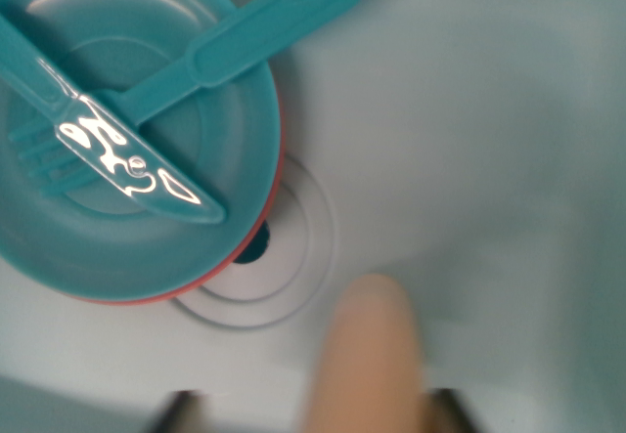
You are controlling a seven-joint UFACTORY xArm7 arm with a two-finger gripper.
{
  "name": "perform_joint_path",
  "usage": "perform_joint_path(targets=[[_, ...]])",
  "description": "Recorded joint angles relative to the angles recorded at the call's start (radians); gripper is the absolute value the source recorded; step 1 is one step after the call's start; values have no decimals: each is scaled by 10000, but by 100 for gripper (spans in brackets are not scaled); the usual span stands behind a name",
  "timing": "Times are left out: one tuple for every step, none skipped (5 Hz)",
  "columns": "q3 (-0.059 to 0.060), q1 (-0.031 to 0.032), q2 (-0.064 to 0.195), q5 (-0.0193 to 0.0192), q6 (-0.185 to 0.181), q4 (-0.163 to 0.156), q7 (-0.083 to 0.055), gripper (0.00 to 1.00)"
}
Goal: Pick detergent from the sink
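Right below my wrist camera, between my pincer (311, 406)'s two dark fingertips, stands a blurred peach, rounded shape, which I take for the detergent bottle (367, 355) on the sink (469, 110) floor. Whether the jaws press it or stand clear I cannot tell. I judge it light, stiff plastic, smooth and likely slippery if wet, so I would take it across the body below the rounded top. Counting: one bottle, one teal plate (147, 247) on one red plate (137, 301), one teal fork (235, 47), one teal knife (127, 154), one drain (284, 257).
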Motion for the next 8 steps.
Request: perform_joint_path(targets=[[0,0,-12,-3,33,21,2,100],[0,0,-12,-3,33,21,2,100],[-1,1,-60,-13,164,105,14,100],[-1,1,-60,-13,164,105,14,100],[-2,2,-139,-31,381,244,34,100],[-2,2,-139,-31,381,244,34,100],[-3,4,-245,-55,672,431,61,100],[-3,4,-245,-55,672,431,61,100]])
